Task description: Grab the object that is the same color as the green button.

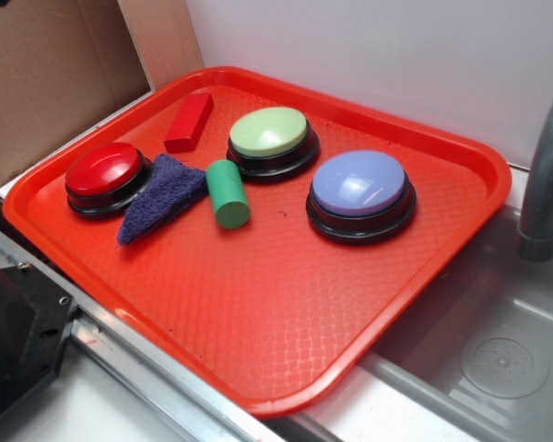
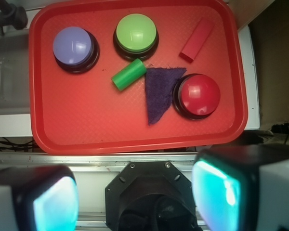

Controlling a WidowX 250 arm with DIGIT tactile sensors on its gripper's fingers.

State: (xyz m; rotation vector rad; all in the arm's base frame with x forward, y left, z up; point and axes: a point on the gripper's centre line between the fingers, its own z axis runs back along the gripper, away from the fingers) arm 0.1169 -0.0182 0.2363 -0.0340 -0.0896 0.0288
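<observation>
A small green cylinder point(image 1: 227, 193) point(image 2: 128, 74), the object, lies on its side near the middle of the red tray point(image 1: 258, 313) point(image 2: 86, 130). Just behind it stands the green button point(image 1: 271, 138) point(image 2: 136, 32), a pale lime dome on a black base. In the wrist view my gripper point(image 2: 137, 197) hangs high above the robot base, off the tray's near edge and well away from the cylinder. It is open, with nothing between its cyan-padded fingers point(image 2: 221, 192). The exterior view does not show the gripper.
On the tray are also a red button point(image 1: 104, 175) point(image 2: 198, 95), a lavender-blue button point(image 1: 360, 191) point(image 2: 73, 46), a red rectangular block point(image 1: 189, 121) point(image 2: 196, 40) and a purple cloth point(image 1: 161, 195) point(image 2: 159, 91) touching the cylinder. A sink point(image 1: 498, 350) with a grey faucet point(image 1: 546, 175) lies to the right.
</observation>
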